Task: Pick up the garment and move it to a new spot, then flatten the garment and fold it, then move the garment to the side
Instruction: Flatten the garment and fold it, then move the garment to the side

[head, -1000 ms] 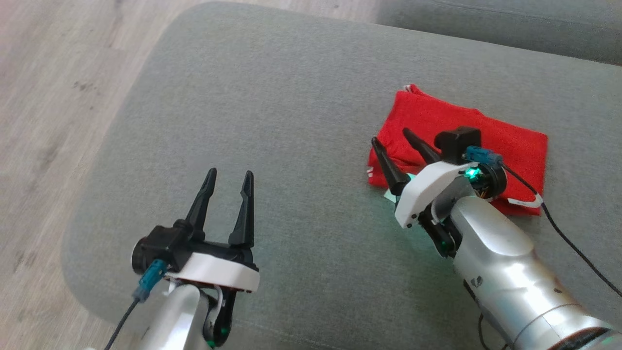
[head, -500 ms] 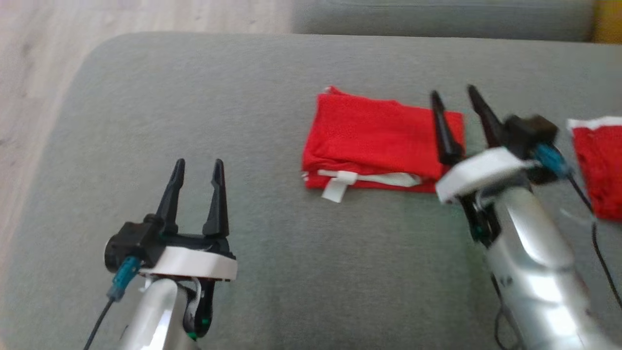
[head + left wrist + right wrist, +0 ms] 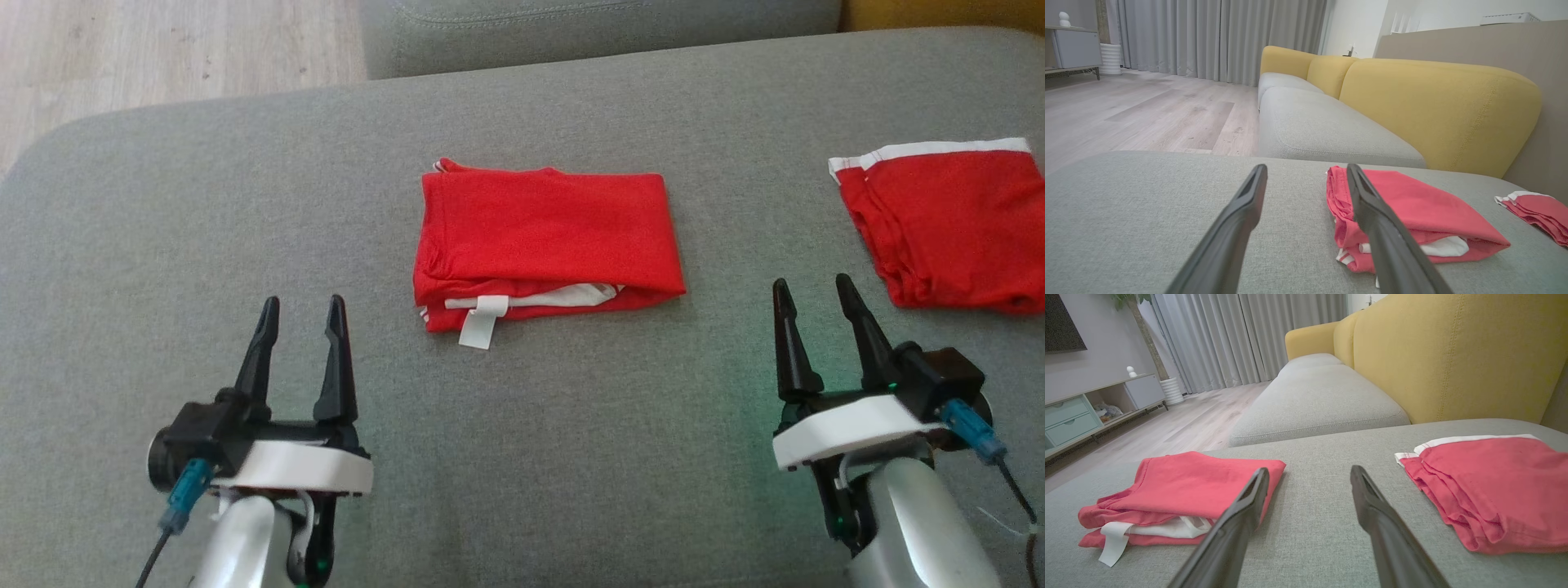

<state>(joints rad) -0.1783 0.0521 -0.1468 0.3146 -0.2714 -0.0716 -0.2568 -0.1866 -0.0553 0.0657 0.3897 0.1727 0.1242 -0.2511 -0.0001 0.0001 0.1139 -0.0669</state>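
The left fingers [image 3: 333, 367] and the right fingers [image 3: 790, 343] stand spread wide with nothing between them, over the near part of the grey sofa seat [image 3: 204, 212]. Between the two, a little farther off, lies the folded red garment [image 3: 547, 233]. Its long axis runs left to right, and its open edges and white label [image 3: 480, 322] face near. A second red garment [image 3: 955, 229] lies well apart at the far right. The wrist views add a yellow backrest [image 3: 1437, 106] and grey curtains [image 3: 1229, 339].

a home living room: a long sofa [image 3: 1412, 355] with yellow backrests and grey seat cushions [image 3: 1314, 400], floor-length grey curtains [image 3: 1241, 335], a pale wood-plank floor [image 3: 1147, 114], a low cabinet [image 3: 1090, 408] with mint drawers under a dark wall screen [image 3: 1061, 322], and an indoor tree [image 3: 1144, 335].
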